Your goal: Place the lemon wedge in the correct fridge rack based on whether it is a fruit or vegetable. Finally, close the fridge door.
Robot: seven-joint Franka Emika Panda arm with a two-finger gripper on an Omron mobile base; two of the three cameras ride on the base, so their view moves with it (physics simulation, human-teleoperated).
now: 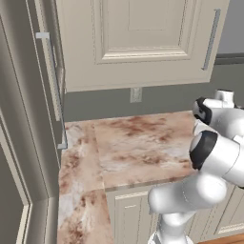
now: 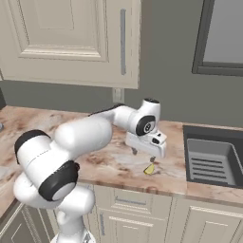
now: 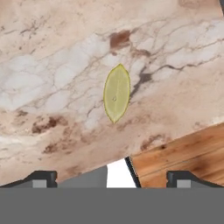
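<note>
1. The lemon wedge (image 3: 117, 93) is seen lying flat on the marbled table (image 2: 109, 166), close to its front edge; in the right base view it lies between the sink (image 2: 211, 159) and the arm, and nothing touches it.
2. The gripper (image 2: 144, 154) is held over the table just above and behind the wedge, apart from it. In the hand view the two fingertips (image 3: 41, 178) stand far apart at the bottom, so the jaws are spread wide and nothing is pinched.
3. The step in hand is judged to be the approach for the pick-up: the wedge has not yet been grasped, and neither the rack placement nor the closing of the door has been begun.
4. For the next move, the hand would need to be lowered and brought forward until the wedge lies between the fingertips, which would then be closed across its narrow width.
5. Care is called for, since the wedge is small and low against the table and lies near the edge, where a nudge could push it off toward the wooden floor (image 3: 183, 153).
</note>
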